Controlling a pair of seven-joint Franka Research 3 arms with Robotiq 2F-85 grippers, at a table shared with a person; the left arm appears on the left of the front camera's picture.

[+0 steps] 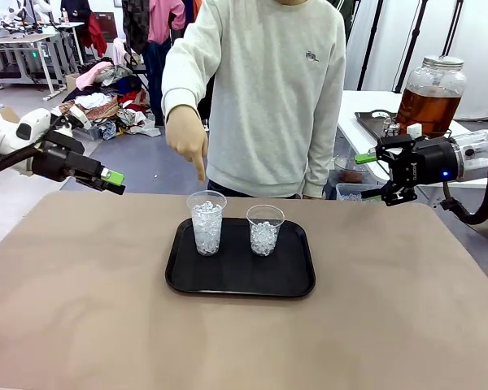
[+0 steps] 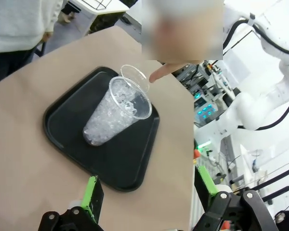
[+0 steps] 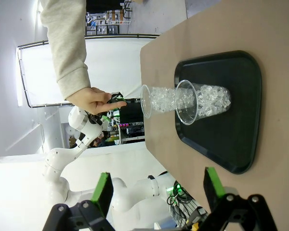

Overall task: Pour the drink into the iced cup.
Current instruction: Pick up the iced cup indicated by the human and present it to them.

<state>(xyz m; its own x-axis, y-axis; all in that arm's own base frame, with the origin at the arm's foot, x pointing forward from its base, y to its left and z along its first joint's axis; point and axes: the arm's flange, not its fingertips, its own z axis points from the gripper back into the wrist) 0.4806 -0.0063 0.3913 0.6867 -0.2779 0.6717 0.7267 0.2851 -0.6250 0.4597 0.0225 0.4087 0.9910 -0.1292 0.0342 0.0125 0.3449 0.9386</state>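
Amber drink (image 1: 427, 110) in its jar (image 1: 442, 75) upper right, iced cups (image 1: 206, 226) centre-frame hold ice alone, nothing poured; left gripper (image 1: 114, 180), right gripper (image 1: 372, 177) wide, empty.

left tool (image 1: 115, 183): jaws apart, aloft | right tool (image 1: 374, 178): jaws apart, aloft

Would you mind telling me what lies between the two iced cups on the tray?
Nothing: in the front view a bare strip of the black tray separates the taller cup from the shorter cup.
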